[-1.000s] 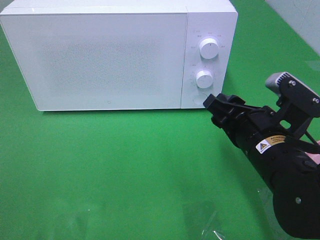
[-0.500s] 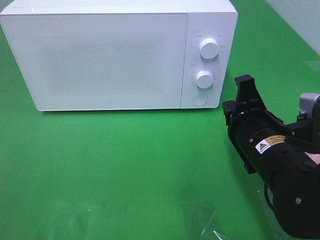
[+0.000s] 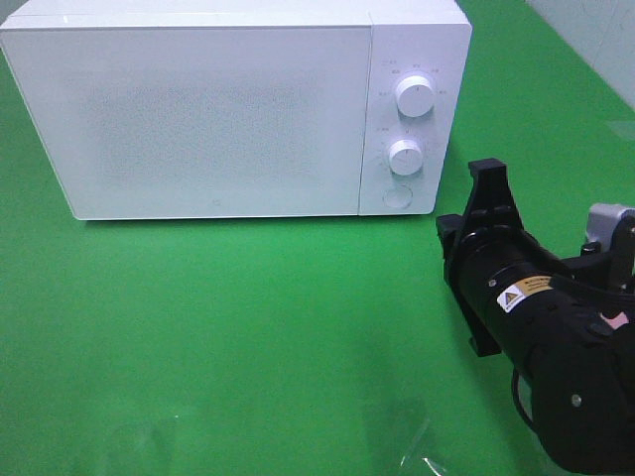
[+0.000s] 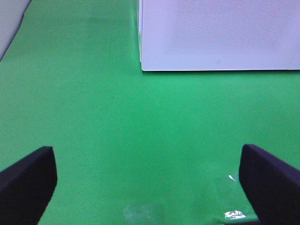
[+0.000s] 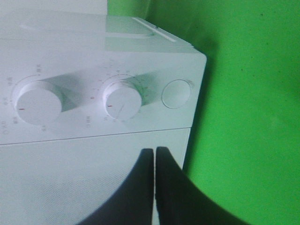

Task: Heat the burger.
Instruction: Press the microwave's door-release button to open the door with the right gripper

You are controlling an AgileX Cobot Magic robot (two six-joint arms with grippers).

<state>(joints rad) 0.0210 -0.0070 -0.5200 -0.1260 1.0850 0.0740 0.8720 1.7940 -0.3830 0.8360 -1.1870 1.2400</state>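
The burger is out of view. The white microwave (image 3: 218,109) stands at the back of the green table with its door closed. Its panel has an upper knob (image 3: 415,95), a lower knob (image 3: 406,157) and a round button (image 3: 397,197). My right gripper (image 3: 488,177) is shut and empty, a little to the right of the panel's bottom corner and apart from it. The right wrist view shows the microwave (image 5: 70,178) and the green cloth. My left gripper (image 4: 150,187) is open and empty over bare green cloth.
The green cloth (image 3: 248,327) covers the table in front of the microwave. A wrinkled clear plastic sheet (image 3: 417,451) lies at the front edge. The microwave's front corner (image 4: 143,68) shows far ahead in the left wrist view.
My right gripper has closed and rolled on its axis. The microwave door stays closed. Nothing else has moved.
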